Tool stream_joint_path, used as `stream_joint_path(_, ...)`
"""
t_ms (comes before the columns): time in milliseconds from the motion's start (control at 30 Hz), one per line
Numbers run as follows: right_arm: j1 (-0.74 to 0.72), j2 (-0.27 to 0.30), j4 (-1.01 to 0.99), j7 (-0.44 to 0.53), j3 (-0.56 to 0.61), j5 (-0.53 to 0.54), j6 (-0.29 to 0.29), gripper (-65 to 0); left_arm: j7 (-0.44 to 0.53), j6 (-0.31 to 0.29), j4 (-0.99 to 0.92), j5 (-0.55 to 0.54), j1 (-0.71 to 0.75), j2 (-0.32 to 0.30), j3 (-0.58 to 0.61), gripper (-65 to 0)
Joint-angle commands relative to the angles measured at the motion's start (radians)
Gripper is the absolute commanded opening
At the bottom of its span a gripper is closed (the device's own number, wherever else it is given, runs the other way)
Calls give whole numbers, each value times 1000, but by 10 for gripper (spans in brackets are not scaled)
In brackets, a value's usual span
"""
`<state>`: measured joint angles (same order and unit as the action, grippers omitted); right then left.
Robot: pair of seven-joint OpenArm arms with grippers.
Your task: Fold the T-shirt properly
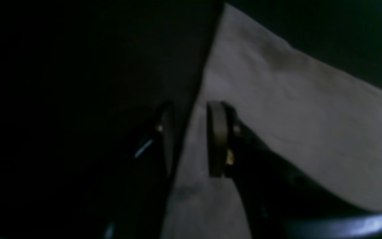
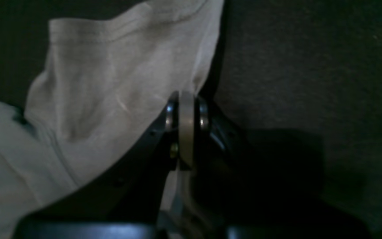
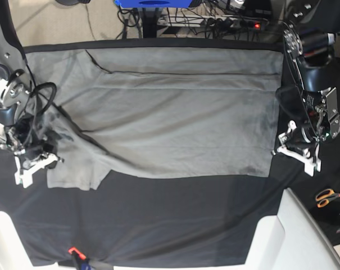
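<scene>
Containers: none seen; scissors [image 3: 329, 196] loose, just off the hem-end lower corner of the shirt.
T-shirt [image 3: 170, 118]: flat on black cloth [image 3: 175, 219] covering the tabletop, across the cloth's far half.
Axis: long axis runs side to side in the base view; straight hem toward the left end effector, sleeve and shoulder end toward the right end effector.
Look: plain light grey, soft; long shallow creases along the body, near sleeve bunched and rumpled; far sleeve partly folded onto the body.
Left end effector [image 1: 190, 139]: at the hem corner of the shirt; jaws part open, astride the shirt's edge, one finger [image 1: 216, 139] over grey fabric, the other over black cloth; grip on fabric cannot be told.
Right end effector [image 2: 186, 129]: at the bunched sleeve edge; jaws pressed fully together; sleeve fabric touching the tips, whether pinched between them cannot be told.
</scene>
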<state>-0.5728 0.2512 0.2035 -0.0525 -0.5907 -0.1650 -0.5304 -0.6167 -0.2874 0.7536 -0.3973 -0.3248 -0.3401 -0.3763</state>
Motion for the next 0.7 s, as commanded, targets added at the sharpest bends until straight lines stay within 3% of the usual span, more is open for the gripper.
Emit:
stream_joint_path(0,-28,15,15,18,1,11,-6,-650,41,0,-32,-5,-33,-24,-3,-416)
stream_joint_path(100,-28,15,15,18,2,11,-6,-650,82,0,-138,38,-61,-30,-3,-290)
stream_joint_path(167,-28,15,15,18,2,11,-6,-650,99,0,-153,85,-60,-17,-3,-242)
stream_joint_path(300,-28,12,15,18,2,11,-6,-650,102,-3,-151,128,-35,8,-3,-281)
stream_joint_path(500,-28,7,15,18,2,11,-6,-650,100,-5,-53,56,54,20,-3,-365)
stream_joint_path(667,-28,7,15,18,2,11,-6,-650,100,-5,-49,28,77,22,-2,-382)
